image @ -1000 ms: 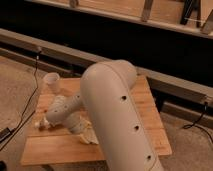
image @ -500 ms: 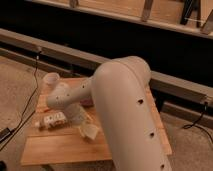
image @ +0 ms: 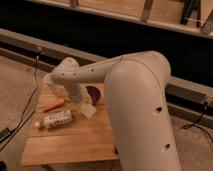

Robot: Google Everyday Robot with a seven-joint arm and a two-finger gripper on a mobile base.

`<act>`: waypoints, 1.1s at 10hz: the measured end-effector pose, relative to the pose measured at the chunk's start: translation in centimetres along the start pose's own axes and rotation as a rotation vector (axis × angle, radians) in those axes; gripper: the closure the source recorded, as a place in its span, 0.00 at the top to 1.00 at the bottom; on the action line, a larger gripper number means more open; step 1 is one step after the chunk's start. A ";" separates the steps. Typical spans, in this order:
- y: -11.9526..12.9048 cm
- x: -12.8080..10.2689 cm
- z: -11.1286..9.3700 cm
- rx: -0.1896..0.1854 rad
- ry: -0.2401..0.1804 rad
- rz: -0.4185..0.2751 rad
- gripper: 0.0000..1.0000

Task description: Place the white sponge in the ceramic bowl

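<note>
Transport step, by the look of it: the gripper [image: 86, 106] sits just in front of the ceramic bowl [image: 94, 93], its fingers pinching the white sponge [image: 90, 111], which hangs just short of the bowl's near rim, above the bench [image: 75, 145]. Next, I judge, you carry the sponge back over the bowl, lower it, then let go. A carrot [image: 53, 105] and a lying bottle [image: 54, 120] rest well left of the bowl

Dim, warm light — arm [image: 142, 95] lit pale, backdrop [image: 100, 30] near black; gripper [image: 85, 106] low over table [image: 75, 145], murky.
</note>
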 end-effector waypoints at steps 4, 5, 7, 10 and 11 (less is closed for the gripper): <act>-3.8 -3.7 -0.5 0.012 -0.064 0.073 0.00; -5.0 -4.5 -0.1 0.019 -0.074 0.096 0.00; -6.3 -5.5 0.4 0.025 -0.085 0.121 0.00; -8.1 -6.7 1.6 0.033 -0.095 0.156 0.00; -8.5 -7.0 2.1 0.035 -0.094 0.165 0.00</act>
